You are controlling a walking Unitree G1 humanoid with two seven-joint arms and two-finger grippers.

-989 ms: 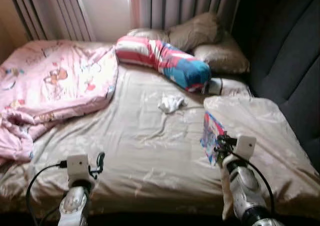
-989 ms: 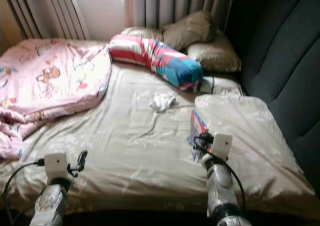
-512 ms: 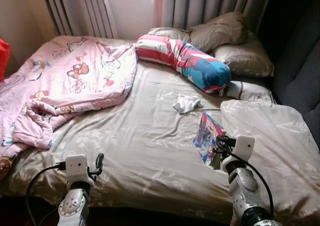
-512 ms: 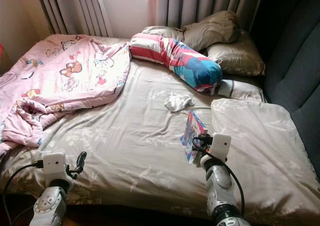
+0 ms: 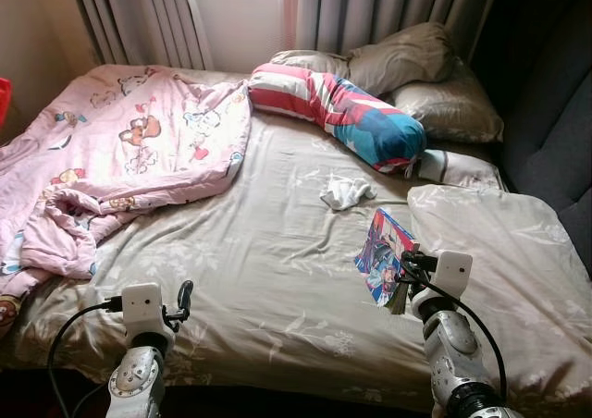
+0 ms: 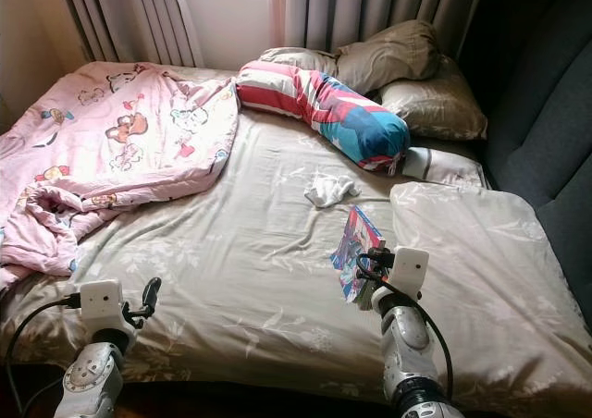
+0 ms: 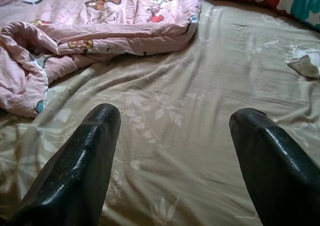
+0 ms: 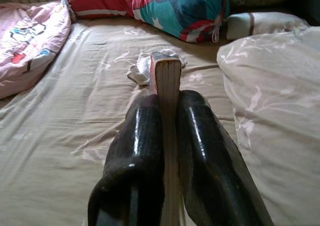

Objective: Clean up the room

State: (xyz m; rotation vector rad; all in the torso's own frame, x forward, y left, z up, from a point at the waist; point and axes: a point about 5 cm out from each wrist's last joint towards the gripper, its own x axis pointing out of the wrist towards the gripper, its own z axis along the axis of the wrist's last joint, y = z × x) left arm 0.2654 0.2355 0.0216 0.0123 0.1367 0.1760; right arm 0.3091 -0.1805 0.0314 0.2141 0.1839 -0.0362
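Note:
My right gripper (image 8: 169, 116) is shut on a thin colourful book (image 5: 383, 256), held on edge above the beige bed sheet (image 5: 259, 252) beside a beige folded duvet (image 5: 499, 252). The book's page edge (image 8: 166, 81) sticks out between the two black fingers. A white crumpled sock (image 5: 346, 193) lies on the sheet just beyond the book. My left gripper (image 7: 175, 151) hovers open over the near part of the sheet, with nothing between its fingers (image 7: 82, 166). A rumpled pink cartoon blanket (image 5: 120, 150) covers the bed's left side.
A long striped red, white and blue bolster (image 5: 338, 113) lies across the head of the bed, with beige pillows (image 5: 407, 57) behind it. A dark upholstered wall (image 5: 555, 94) runs along the right. Grey curtains (image 5: 370, 6) hang at the back.
The camera view has shifted, showing more of the bed's left side and front edge. The right gripper keeps its hold on the book; the left gripper stays open.

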